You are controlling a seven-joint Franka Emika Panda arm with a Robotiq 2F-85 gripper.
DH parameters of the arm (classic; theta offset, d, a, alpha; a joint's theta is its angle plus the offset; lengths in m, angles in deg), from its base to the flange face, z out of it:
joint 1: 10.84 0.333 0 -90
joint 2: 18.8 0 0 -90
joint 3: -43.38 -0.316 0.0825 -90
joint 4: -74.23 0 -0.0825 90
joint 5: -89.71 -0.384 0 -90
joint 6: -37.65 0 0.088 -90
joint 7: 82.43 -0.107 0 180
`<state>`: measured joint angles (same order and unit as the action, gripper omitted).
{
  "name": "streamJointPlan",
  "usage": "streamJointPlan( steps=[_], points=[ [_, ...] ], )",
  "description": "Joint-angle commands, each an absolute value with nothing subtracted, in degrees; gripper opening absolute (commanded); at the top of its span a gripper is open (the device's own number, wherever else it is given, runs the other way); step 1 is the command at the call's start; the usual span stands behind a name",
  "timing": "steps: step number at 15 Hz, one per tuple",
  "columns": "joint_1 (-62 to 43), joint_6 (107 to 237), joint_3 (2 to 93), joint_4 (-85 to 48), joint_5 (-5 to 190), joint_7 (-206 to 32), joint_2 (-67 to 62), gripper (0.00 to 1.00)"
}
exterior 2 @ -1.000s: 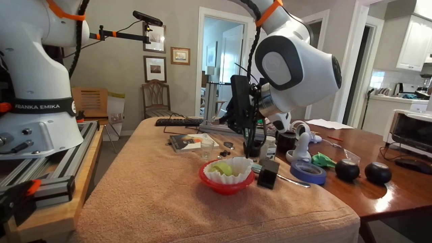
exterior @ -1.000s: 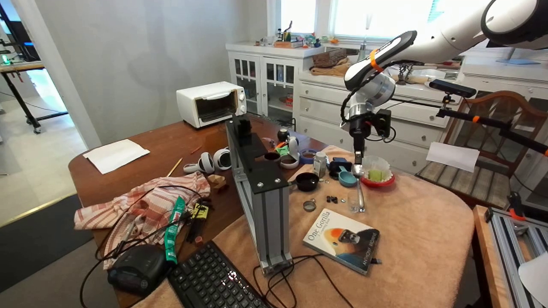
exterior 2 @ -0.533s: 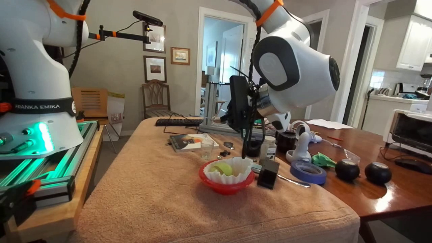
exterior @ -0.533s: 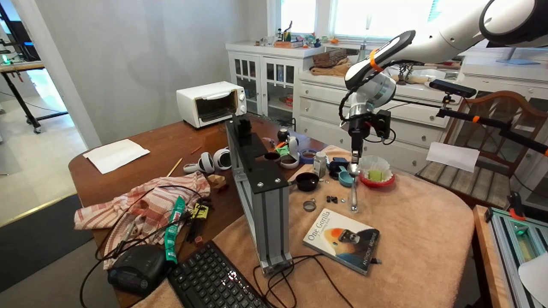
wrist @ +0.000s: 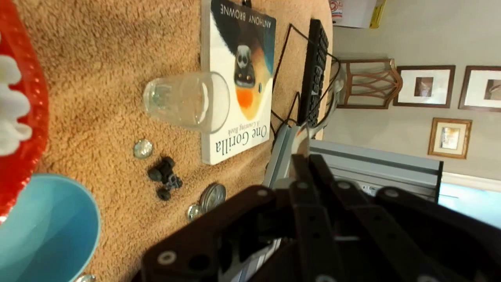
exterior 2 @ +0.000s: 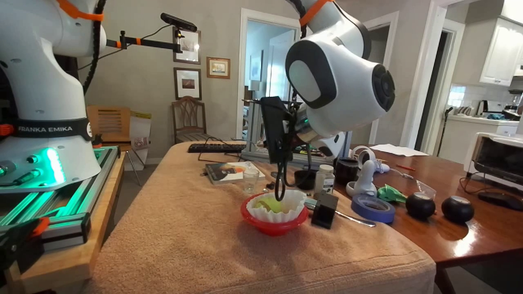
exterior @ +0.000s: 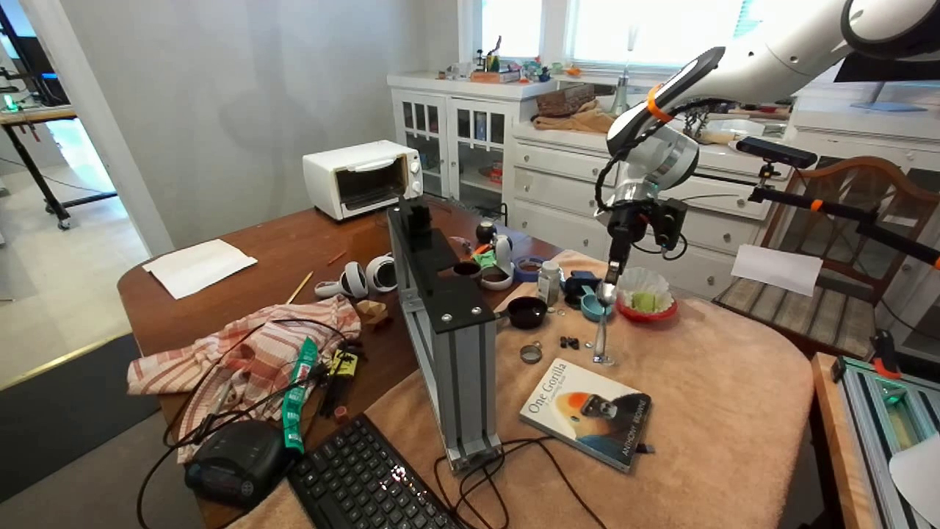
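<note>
Spoon [wrist: 300, 147] blurred, red bowl [wrist: 38, 98] cropped in wrist view.

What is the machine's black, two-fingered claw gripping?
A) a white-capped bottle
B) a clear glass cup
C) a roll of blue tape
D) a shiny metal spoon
D: in an exterior view, the shiny metal spoon sticks out from the closed tips of the black, two-fingered gripper.
</note>
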<state>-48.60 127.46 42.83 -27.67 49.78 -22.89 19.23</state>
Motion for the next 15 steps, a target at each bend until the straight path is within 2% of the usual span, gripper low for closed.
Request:
streamJointPlan(
  steps=[1,7,15],
  points=[
    [-46.6,128.9,47.2,-37.2,49.6,-16.0,11.3,0.01],
    [-44.1,131.6,49.4,-39.3,41.8,-10.1,9.0,0.01],
    [-35.0,153.4,51.5,-37.2,33.4,-10.7,9.8,0.01]
  ],
)
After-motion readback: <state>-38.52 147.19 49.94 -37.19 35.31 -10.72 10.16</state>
